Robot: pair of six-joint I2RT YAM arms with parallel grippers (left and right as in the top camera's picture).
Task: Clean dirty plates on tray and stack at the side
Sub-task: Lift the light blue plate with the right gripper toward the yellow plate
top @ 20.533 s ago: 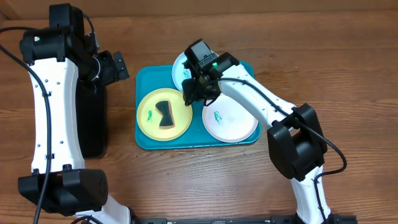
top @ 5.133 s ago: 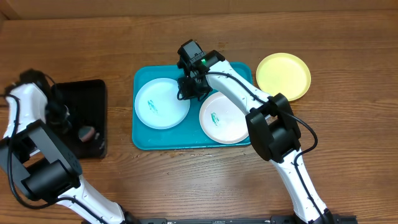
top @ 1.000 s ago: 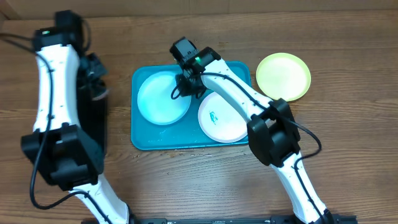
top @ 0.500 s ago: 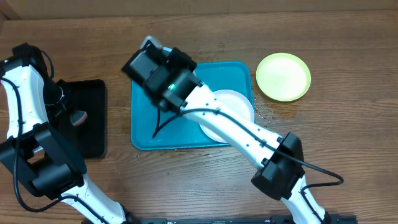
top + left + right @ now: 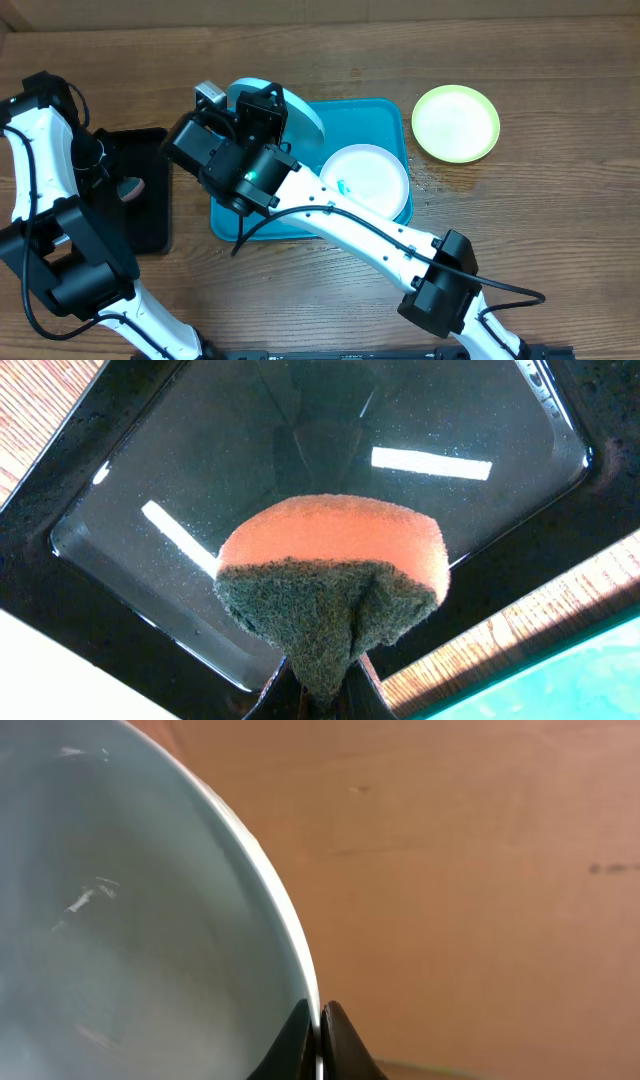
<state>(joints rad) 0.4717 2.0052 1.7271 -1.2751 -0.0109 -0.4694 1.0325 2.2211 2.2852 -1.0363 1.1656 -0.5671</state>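
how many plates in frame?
3: yellow-green plate on the table right of the tray; white plate in the tray; pale cyan plate pinched at its rim by the right claw. None look hidden.

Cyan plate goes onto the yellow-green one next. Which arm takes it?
Right. The right gripper is shut on the rim of the cyan plate, and the yellow-green plate lies on that arm's side. The left gripper is shut on the sponge over the black tray.
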